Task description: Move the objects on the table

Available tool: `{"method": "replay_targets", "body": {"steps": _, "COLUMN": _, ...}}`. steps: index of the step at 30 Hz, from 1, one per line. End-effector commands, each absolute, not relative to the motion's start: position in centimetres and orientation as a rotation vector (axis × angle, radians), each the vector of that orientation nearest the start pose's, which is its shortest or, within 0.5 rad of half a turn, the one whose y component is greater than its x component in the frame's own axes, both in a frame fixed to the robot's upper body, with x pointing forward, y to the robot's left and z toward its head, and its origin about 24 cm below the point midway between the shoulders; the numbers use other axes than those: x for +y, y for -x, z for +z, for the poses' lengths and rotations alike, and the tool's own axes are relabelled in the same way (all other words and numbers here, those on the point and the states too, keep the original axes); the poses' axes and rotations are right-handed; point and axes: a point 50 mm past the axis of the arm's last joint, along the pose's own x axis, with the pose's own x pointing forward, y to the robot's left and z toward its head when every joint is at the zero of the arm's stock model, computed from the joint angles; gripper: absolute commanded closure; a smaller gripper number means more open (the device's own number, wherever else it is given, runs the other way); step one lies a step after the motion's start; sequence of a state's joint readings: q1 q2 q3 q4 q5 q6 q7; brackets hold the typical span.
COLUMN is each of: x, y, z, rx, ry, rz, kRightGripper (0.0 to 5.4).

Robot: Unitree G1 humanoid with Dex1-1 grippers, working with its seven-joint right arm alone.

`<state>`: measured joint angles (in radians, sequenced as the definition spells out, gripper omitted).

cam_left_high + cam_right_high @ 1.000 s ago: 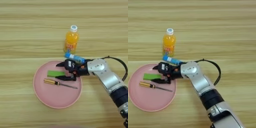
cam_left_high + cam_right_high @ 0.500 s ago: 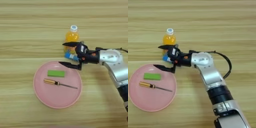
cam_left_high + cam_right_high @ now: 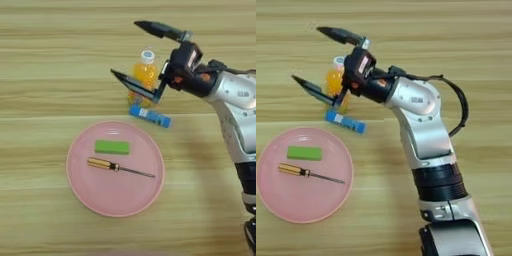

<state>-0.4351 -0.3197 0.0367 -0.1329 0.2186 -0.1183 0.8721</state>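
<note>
Raised from the pink plate (image 3: 145, 197), the right gripper (image 3: 131, 51) now gapes empty, fingers spread high above the juice bottle (image 3: 145, 74); blue tube (image 3: 150, 116) below, its label unreadable.

light-brown wood-grain table (image 3: 45, 60) fills view; horizontal streaks, even light.

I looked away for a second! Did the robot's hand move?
Yes. The hand has lifted off the pink plate and gone up toward the juice bottle, fingers wide open.
</note>
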Motion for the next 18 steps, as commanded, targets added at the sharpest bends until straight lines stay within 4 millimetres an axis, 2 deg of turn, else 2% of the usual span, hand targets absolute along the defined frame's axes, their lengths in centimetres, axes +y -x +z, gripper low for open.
{"method": "replay_targets", "body": {"steps": 1, "x": -12.8, "y": -28.8, "z": 22.3, "rx": -0.688, "ry": 0.411, "rz": 0.877, "kRightGripper": 0.03}}
{"method": "replay_targets", "body": {"steps": 9, "x": -14.1, "y": -30.9, "z": 21.3, "rx": -0.494, "ry": 0.368, "rz": 0.754, "kRightGripper": 0.03}}
{"method": "replay_targets", "body": {"steps": 13, "x": -14.4, "y": -31.6, "z": 20.5, "rx": -0.362, "ry": 0.297, "rz": 0.735, "kRightGripper": 0.03}}
{"method": "replay_targets", "body": {"steps": 18, "x": -14.7, "y": -32.5, "z": 19.7, "rx": -0.279, "ry": 0.258, "rz": 0.696, "kRightGripper": 0.03}}
